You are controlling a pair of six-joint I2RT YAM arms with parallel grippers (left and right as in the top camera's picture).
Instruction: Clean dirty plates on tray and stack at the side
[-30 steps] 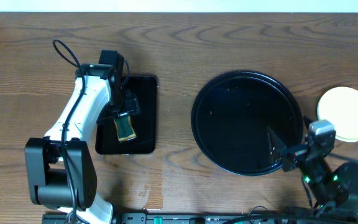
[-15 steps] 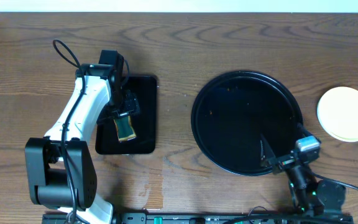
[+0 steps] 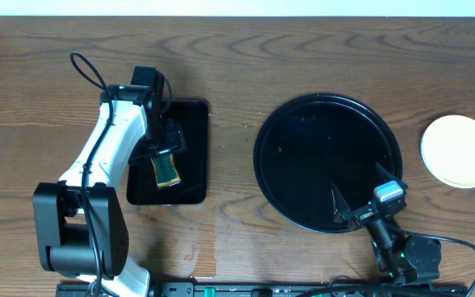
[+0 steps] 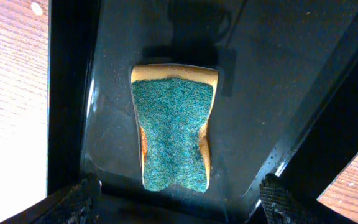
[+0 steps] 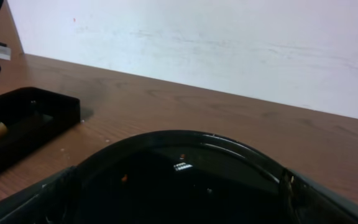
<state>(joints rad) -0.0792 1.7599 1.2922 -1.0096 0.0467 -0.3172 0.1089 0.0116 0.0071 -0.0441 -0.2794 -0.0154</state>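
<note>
The large round black tray (image 3: pixel 303 140) holds no plates, only a few orange specks; it also fills the lower middle of the right wrist view (image 5: pixel 179 143). A pale yellow plate (image 3: pixel 460 151) lies on the table right of the tray. No pale blue plate shows. My right gripper (image 3: pixel 358 191) is open and empty, low over the tray's front right rim, and shows in its own view (image 5: pixel 173 202). My left gripper (image 4: pixel 179 196) is open above a yellow sponge with a green scrub face (image 4: pixel 174 134), which lies flat, untouched.
The sponge (image 3: pixel 166 170) lies in a smaller rectangular black tray (image 3: pixel 190 148) at the left, under my left arm. That tray's edge also shows in the right wrist view (image 5: pixel 30 112). A white wall stands behind the wooden table.
My right arm has drawn back from beside the yellow plate, leftward and toward the table's front edge, along the tray's rim. The left arm and sponge have not moved.
</note>
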